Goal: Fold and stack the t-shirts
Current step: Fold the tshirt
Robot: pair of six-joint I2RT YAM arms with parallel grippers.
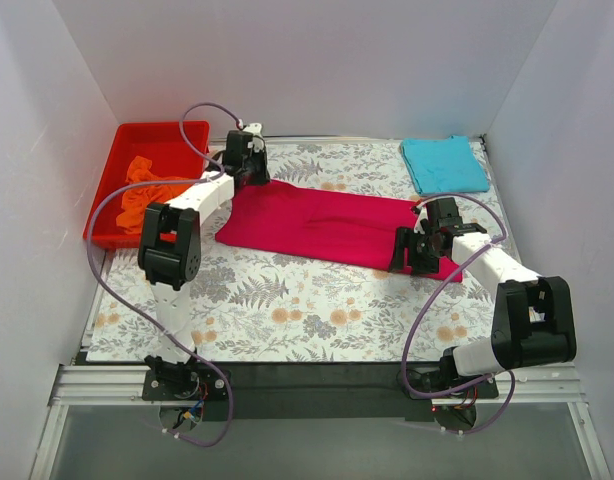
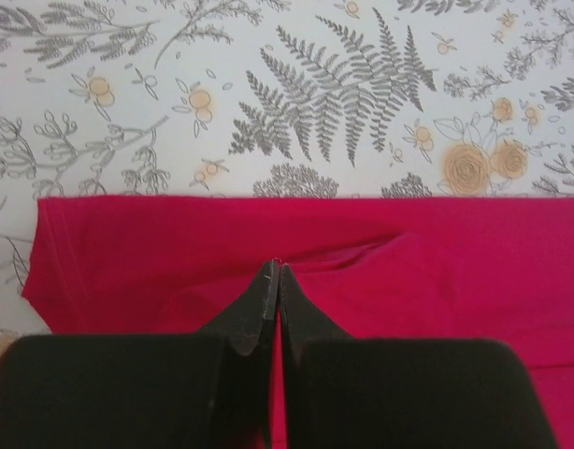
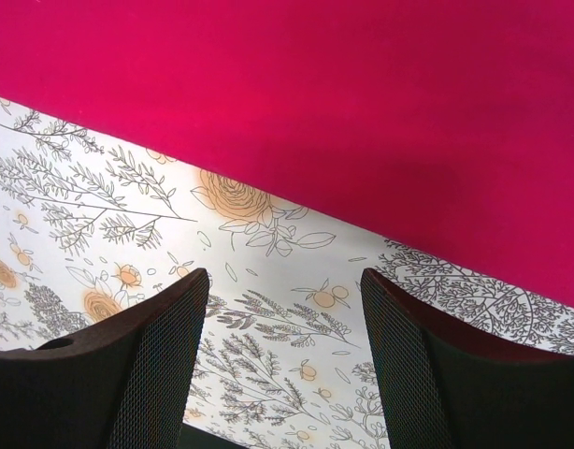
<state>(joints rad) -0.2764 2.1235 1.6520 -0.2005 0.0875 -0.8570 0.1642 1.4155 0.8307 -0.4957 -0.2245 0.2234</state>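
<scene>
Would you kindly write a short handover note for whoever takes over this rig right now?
Left gripper: fingers shut, apparently pinching the crimson shirt near its far-left end.
Right gripper: open, empty, over the table just off that shirt's edge.
Turquoise shirt lies folded at the far right. Orange shirt is crumpled in the red bin.
Left to do: finish folding crimson, fold orange, stack all three.
</scene>
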